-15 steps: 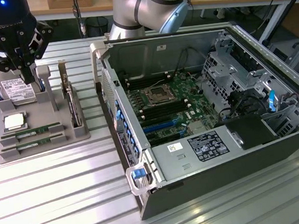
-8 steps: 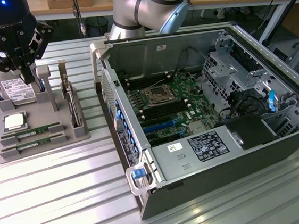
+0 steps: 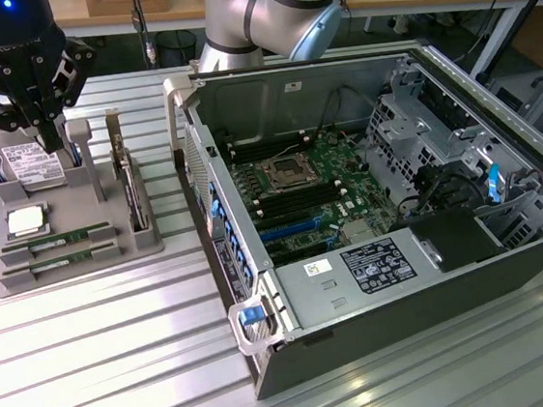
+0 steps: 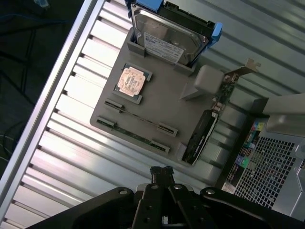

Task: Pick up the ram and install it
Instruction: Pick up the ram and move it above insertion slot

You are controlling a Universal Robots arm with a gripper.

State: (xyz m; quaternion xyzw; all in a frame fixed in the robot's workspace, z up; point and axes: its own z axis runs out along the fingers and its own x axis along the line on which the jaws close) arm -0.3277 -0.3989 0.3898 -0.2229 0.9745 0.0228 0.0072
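Note:
Two green ram sticks (image 3: 57, 242) (image 3: 64, 259) lie edge-up in the slots of a grey tray (image 3: 17, 281) at the exterior view's left. In the wrist view they are thin lines (image 4: 140, 118) (image 4: 133, 136) on the tray (image 4: 167, 102). My black gripper (image 3: 54, 139) hangs above the front of the tray, well above the ram. Its fingertips (image 4: 162, 171) are shut together and hold nothing. The open computer case (image 3: 452, 68) lies at the right, with its motherboard (image 3: 314, 194) and long black memory slots exposed.
The tray also carries a hard drive (image 3: 32, 165) (image 4: 167, 33), a square processor chip (image 3: 24, 222) (image 4: 131, 81) and an upright expansion card (image 3: 132, 184) (image 4: 205, 129). Everything rests on a ribbed metal table (image 3: 103, 357). The case wall (image 4: 281, 167) stands close beside the tray.

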